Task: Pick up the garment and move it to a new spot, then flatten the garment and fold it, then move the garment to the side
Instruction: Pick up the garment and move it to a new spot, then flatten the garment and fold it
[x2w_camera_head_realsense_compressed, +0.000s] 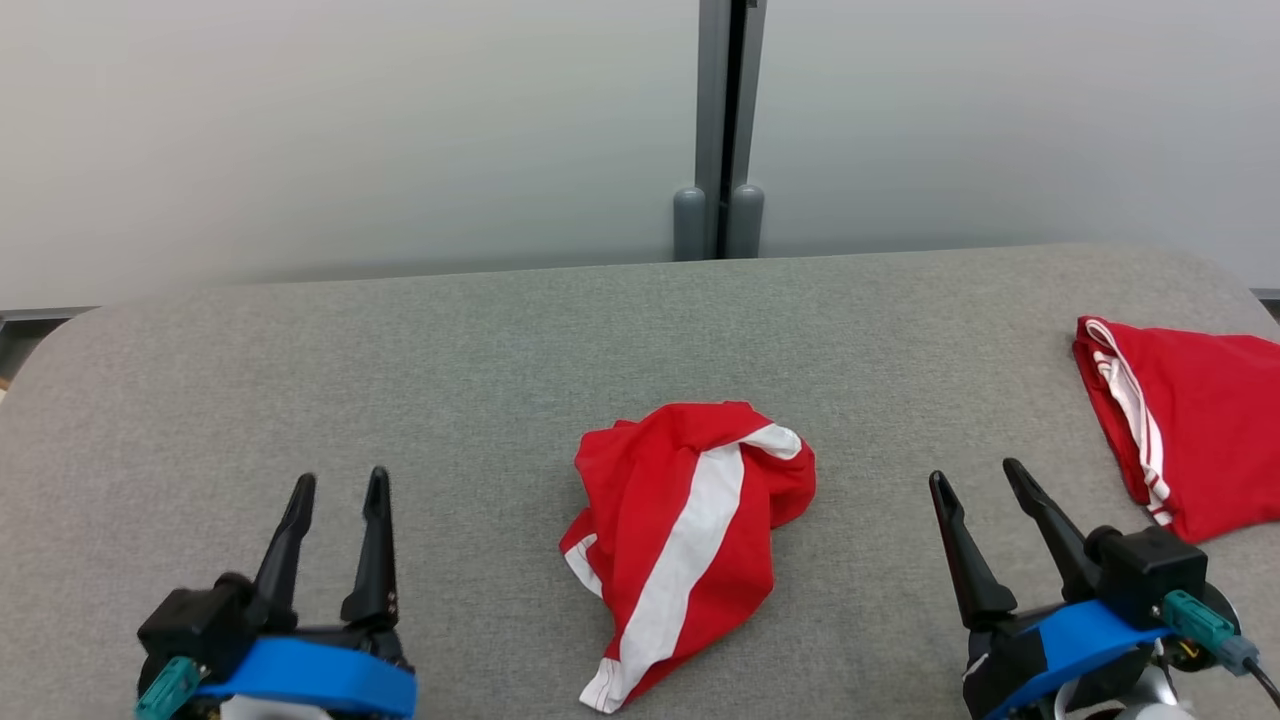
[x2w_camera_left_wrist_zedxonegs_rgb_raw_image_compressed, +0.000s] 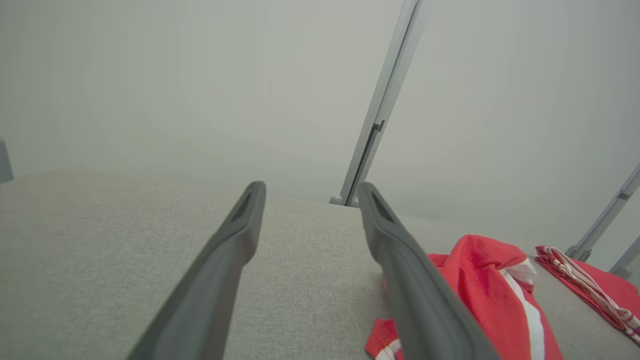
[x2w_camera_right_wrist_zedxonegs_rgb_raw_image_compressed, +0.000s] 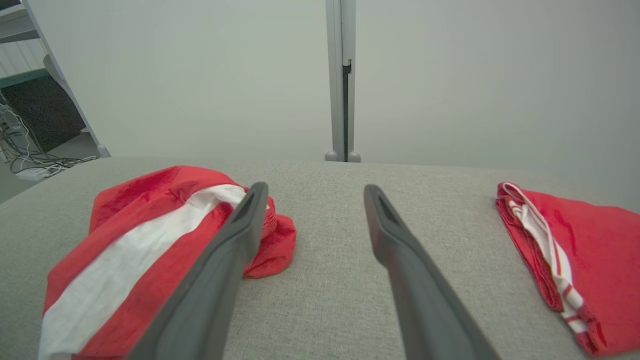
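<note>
A crumpled red garment with a broad white stripe lies bunched at the middle of the grey padded table. It also appears at the right in the left wrist view as the garment, and at the left in the right wrist view as the garment. My left gripper is at the lower left, open and empty, well left of the garment. At the lower right my right gripper is open and empty, to the right of it. Bare table lies between the left fingers and between the right fingers.
A second red garment with thin white stripes lies folded flat at the table's right edge, close to my right gripper. Pale partition panels joined by a grey post stand behind the table. Shelving and cables show beyond the table's left end.
</note>
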